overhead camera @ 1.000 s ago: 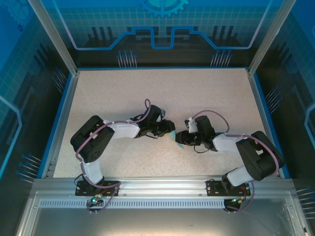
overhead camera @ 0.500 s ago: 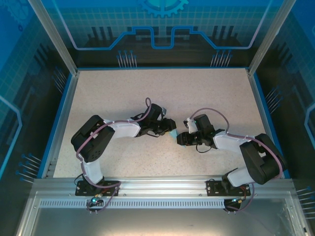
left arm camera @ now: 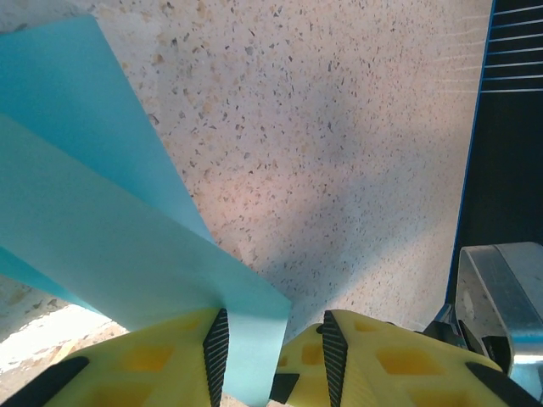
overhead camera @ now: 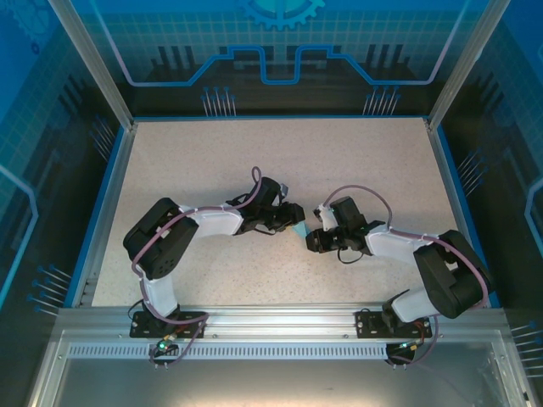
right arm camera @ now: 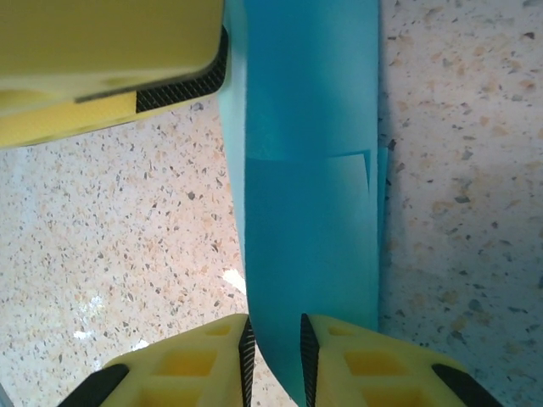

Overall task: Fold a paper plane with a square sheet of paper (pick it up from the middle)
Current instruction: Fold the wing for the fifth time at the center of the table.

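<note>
From above, the folded paper [overhead camera: 299, 231] is a sliver, mostly hidden between the left hand [overhead camera: 291, 220] and right hand [overhead camera: 312, 241].

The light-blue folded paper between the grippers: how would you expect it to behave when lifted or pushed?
Probably floppy: the light-blue folded paper looks very thin, edge-on in the right gripper. Likely light, since a narrow pinch seems enough to hold it off the table. It probably creases easily; a folded flap shows.
</note>
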